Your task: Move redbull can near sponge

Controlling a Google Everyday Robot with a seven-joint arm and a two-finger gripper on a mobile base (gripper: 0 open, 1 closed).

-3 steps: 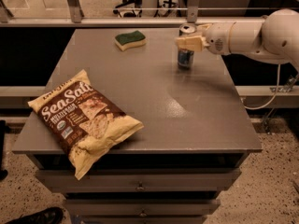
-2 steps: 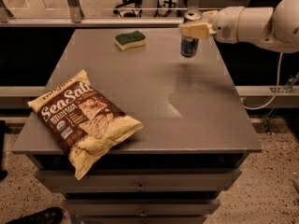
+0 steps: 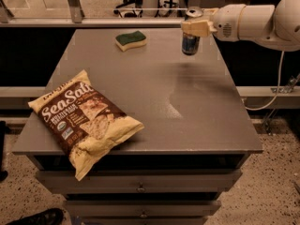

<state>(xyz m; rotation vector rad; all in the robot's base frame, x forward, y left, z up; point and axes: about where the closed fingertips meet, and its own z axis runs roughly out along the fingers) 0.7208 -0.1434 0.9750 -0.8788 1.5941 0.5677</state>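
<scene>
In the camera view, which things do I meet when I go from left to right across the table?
Chip bag → sponge → redbull can, held at its top by the gripper, which reaches in from the right over the far right part of the table.

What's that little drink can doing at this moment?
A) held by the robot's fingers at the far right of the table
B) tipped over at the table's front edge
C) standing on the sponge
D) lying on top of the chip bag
A: the gripper is clamped on the redbull can, off to the right of the sponge.
</scene>
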